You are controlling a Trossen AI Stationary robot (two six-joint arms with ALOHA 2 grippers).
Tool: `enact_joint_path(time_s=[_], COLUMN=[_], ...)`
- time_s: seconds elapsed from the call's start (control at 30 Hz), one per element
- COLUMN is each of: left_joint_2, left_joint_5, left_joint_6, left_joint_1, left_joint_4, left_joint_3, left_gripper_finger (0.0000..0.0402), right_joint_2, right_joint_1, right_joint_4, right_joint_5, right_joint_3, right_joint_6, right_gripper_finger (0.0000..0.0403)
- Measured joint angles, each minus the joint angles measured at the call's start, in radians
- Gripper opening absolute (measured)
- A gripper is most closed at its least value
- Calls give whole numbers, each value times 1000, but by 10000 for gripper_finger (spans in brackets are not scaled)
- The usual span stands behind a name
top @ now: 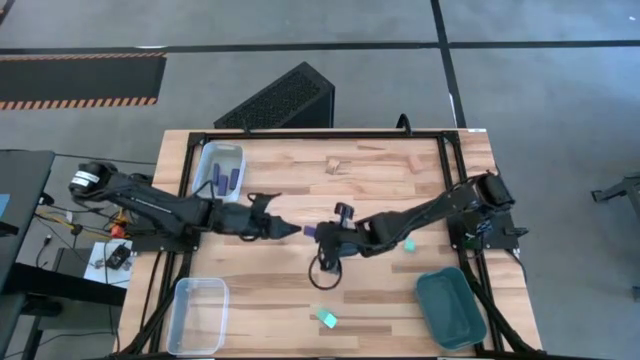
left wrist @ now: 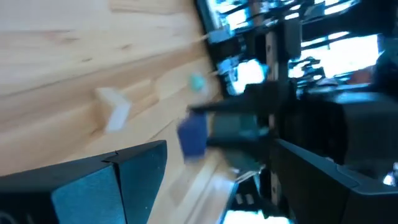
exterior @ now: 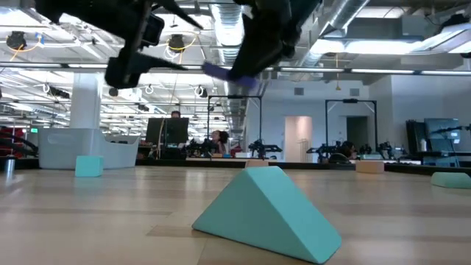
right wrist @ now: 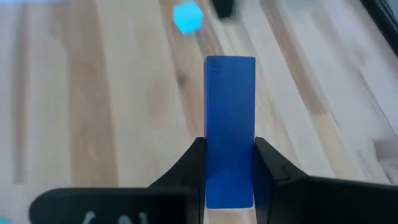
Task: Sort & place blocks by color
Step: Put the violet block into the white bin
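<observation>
A blue bar (right wrist: 229,124) is clamped in the right gripper (top: 312,232) above the table's (top: 380,310) middle. The left gripper (top: 292,230), spread open, is held just beside it. A teal wedge (top: 327,319) is seen near the front edge.

Your left wrist view blurred throughout, dark blue oblong bar (right wrist: 229,130) near middle of frame, low view crops both arms
</observation>
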Motion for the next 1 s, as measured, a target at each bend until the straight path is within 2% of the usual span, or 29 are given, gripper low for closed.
enact_joint_path(time_s=[0.2, 0.53, 0.63, 0.87, 1.0], left_joint_2=[0, 0, 0, 0, 0], left_joint_5=[57, 57, 54, 34, 19], left_joint_6=[-51, -99, -99, -104, -98], left_joint_1=[55, 11, 8, 8, -3], left_joint_4=[-12, 7, 9, 46, 83], left_joint_3=[0, 0, 0, 0, 0], left_gripper_finger=[277, 267, 231, 118, 87], right_joint_2=[13, 12, 12, 12, 11], right_joint_1=[-1, 0, 0, 10, 10], right_joint_4=[22, 3, 6, 19, 22], right_joint_5=[1, 50, 50, 52, 52], right_joint_3=[71, 95, 95, 95, 95], right_joint_6=[-99, -120, -127, -160, -160], right_gripper_finger=[77, 77, 77, 77, 77])
